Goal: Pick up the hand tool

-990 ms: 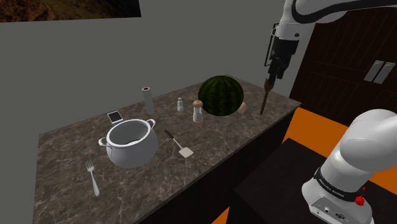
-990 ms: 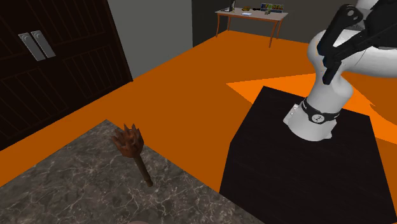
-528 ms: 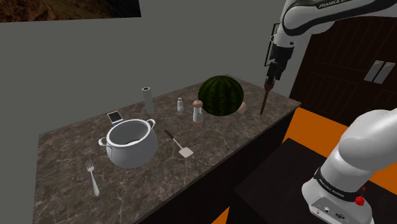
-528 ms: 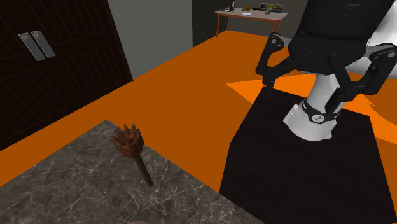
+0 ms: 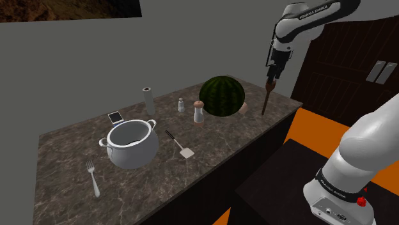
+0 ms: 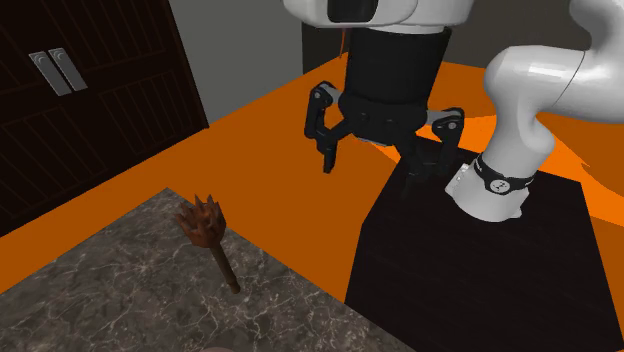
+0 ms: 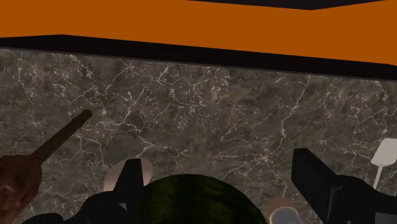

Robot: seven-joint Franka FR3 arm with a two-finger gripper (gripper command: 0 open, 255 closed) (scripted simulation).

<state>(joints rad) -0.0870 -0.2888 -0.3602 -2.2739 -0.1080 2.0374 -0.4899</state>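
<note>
Above and beside the dark green round watermelon (image 5: 221, 96), the all-black gripper (image 6: 385, 160) hangs spread empty, the brown spiky-headed stick-shaped hand tool (image 6: 212, 240) standing on end near the melon.

This looks like a home kitchen. A long counter (image 5: 224, 142) of dark veined stone carries cooking things: a grey pot (image 5: 132, 144) with two handles, a fork (image 5: 93, 177), a spatula (image 5: 181, 146), two shakers (image 5: 199, 112) and a whole watermelon (image 5: 221, 96). Behind it is a plain grey wall (image 5: 96, 57). To the side, a tall dark cupboard (image 5: 342, 61) with metal handles (image 5: 380, 71) stands on an orange floor (image 6: 290, 120).
</note>
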